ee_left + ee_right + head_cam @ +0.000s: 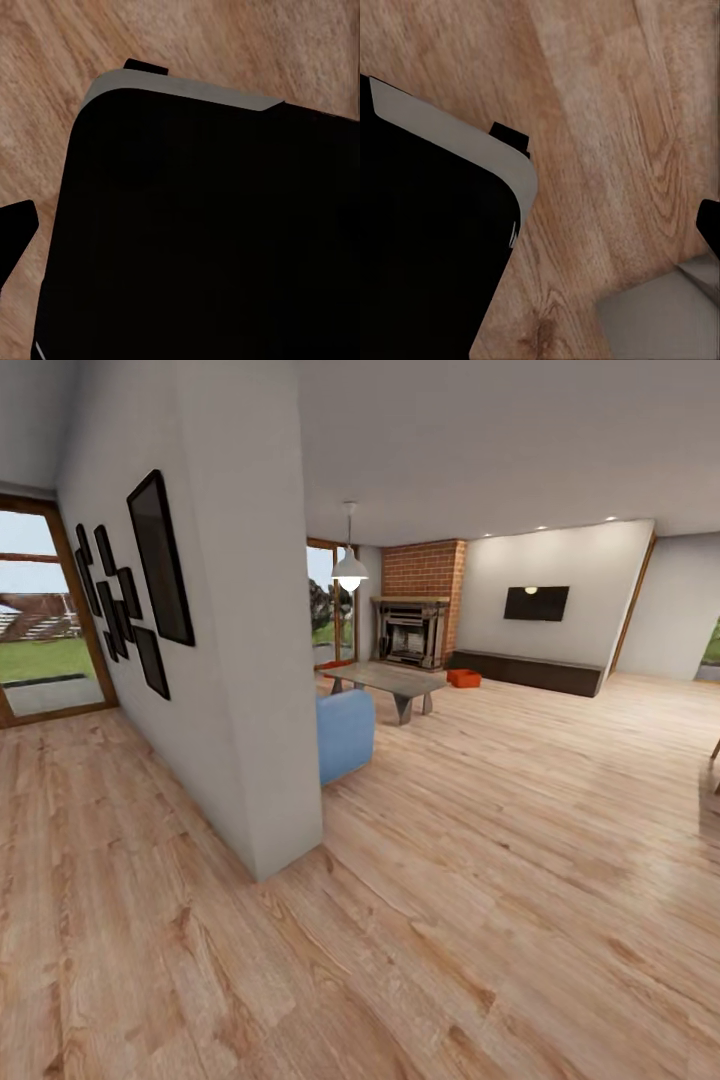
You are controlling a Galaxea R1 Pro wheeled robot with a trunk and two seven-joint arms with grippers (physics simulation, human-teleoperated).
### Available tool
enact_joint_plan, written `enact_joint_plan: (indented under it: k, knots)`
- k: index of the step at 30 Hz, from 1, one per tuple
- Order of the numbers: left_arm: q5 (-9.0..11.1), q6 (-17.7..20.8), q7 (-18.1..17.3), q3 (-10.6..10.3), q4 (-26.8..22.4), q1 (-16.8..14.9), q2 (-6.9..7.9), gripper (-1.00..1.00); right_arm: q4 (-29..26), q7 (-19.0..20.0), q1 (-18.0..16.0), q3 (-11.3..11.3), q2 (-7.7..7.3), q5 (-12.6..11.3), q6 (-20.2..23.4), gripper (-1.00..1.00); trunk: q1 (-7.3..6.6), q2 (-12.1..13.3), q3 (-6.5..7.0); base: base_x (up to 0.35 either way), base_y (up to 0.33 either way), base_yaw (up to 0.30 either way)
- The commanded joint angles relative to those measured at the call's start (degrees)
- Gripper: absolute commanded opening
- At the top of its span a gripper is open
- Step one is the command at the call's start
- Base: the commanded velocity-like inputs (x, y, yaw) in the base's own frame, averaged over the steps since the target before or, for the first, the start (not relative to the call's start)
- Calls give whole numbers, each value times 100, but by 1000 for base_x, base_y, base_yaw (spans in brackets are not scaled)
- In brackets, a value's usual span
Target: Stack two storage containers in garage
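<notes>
Planks of light wood flooring (480,920) are stretching across the head view toward the living room beyond a white partition wall (240,660). One orange-red rectangular storage container (463,678) is sitting on the floor far off, just in front of the long dark low cabinet (530,672) and to the right of the brick fireplace (420,610). It is too small here to be sure of its long axis, though it seems to be lying roughly parallel to the cabinet's front, open top upward. No labels or writing are showing on it.

A grey low table (385,680) is standing between the container and the blue sofa end (345,735), which is poking out from behind the partition. A black flat screen (536,603) is hanging on the far wall, a white pendant lamp (349,568) is hanging from the ceiling, and black picture frames (130,595) are lining the partition's left face.

Both wrist views are looking down at wood planks past a black, grey-edged body panel (195,240), seen again on the right side (427,247). Neither claw's opening is shown, so I cannot tell their state.
</notes>
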Motion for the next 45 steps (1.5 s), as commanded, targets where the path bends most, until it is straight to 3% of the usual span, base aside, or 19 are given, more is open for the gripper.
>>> enact_joint_plan:
  k: [1,13,45]
  knots:
    - [19,-14,4,13,1,-2,-2,100,18,-18,-7,-4,0,58,-30,100,3,-3,-6,325,0,0]
    - [19,-14,4,13,2,-2,-2,100,18,-16,-7,-4,0,58,-30,100,3,-3,-6,325,0,-9]
    - [19,-14,4,13,2,-2,4,100,18,-15,-7,5,-8,58,-30,100,3,-3,-6,325,0,-241]
